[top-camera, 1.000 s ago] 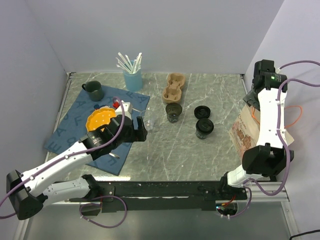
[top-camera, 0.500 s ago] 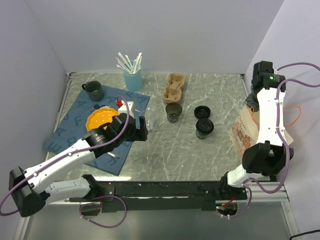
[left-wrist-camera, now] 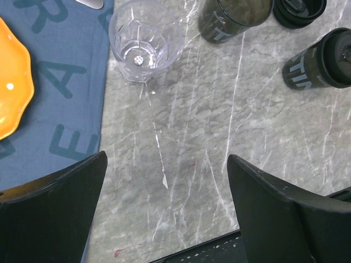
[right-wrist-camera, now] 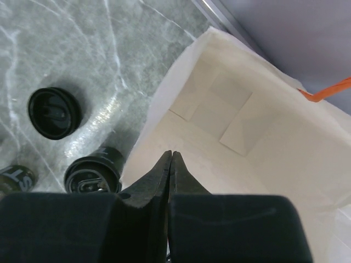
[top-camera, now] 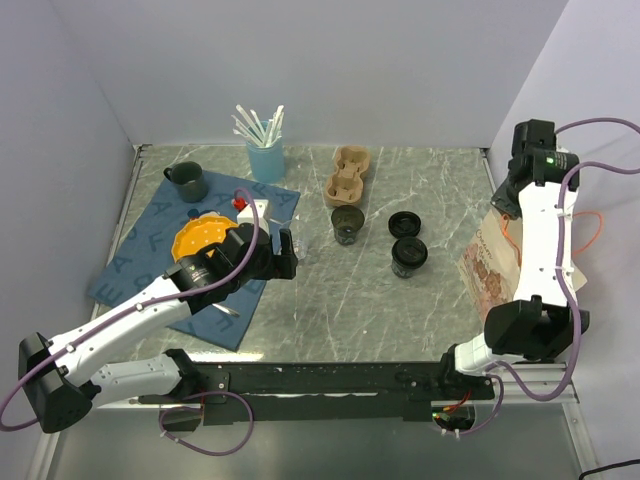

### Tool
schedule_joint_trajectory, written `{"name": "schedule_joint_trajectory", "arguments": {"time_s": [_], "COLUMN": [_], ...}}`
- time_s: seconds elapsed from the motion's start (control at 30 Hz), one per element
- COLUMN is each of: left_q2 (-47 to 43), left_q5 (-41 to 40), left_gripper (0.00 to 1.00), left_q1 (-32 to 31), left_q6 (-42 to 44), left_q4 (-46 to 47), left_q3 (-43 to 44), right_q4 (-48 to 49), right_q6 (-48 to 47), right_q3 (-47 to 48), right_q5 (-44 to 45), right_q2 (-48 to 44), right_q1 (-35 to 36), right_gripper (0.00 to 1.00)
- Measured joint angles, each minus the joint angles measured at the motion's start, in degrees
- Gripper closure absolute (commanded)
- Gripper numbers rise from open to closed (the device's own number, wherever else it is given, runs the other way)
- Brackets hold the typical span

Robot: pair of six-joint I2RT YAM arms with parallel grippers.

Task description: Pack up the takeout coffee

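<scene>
The takeout coffee [top-camera: 409,256], a small black cup with its black lid on, stands right of the table's middle; it also shows in the left wrist view [left-wrist-camera: 323,66] and the right wrist view [right-wrist-camera: 92,174]. My left gripper [top-camera: 283,252] hovers open over bare marble [left-wrist-camera: 167,164], just short of the clear glass [left-wrist-camera: 145,41], with nothing between its fingers. My right gripper [right-wrist-camera: 171,156] is shut on nothing, held above the mouth of the open paper bag [right-wrist-camera: 247,137] at the table's right edge [top-camera: 490,262]. The coffee is well clear of both grippers.
A lidless black cup [top-camera: 347,225] and a loose black lid [top-camera: 403,222] sit near the coffee. A cardboard cup carrier [top-camera: 348,175], a blue cup of straws [top-camera: 265,155], a dark green mug [top-camera: 188,181] and an orange plate [top-camera: 198,238] on a blue mat [top-camera: 150,270] fill the back and left.
The right gripper's jaws have closed above the bag. The left gripper has barely moved, still open.
</scene>
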Motion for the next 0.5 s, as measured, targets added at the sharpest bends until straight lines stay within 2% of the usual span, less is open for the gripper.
{"name": "schedule_joint_trajectory", "arguments": {"time_s": [0.03,0.07,0.17,0.3,0.5], "left_q2": [0.00,0.00,0.00,0.00,0.00], "left_q5": [0.00,0.02,0.02,0.02,-0.13], "left_gripper": [0.03,0.03,0.03,0.03,0.03], "left_q1": [0.00,0.00,0.00,0.00,0.00], "left_q6": [-0.11,-0.31,-0.87,-1.31,-1.29], "left_q4": [0.22,0.35,0.98,1.49,1.60], "left_q3": [-0.02,-0.02,-0.33,-1.07,-1.79], "right_q4": [0.00,-0.20,-1.01,-1.09,-1.81], "right_q6": [-0.35,-0.61,-0.52,1.31,5.68], "right_q3": [0.68,1.84,6.16,11.19,11.15], "right_q5": [-0.17,-0.35,0.31,2.60,5.25], "right_q2": [0.00,0.00,0.24,0.96,2.43], "right_q1": [0.00,0.02,0.02,0.00,0.00], "right_gripper": [0.86,0.74,0.55,0.47,0.44]}}
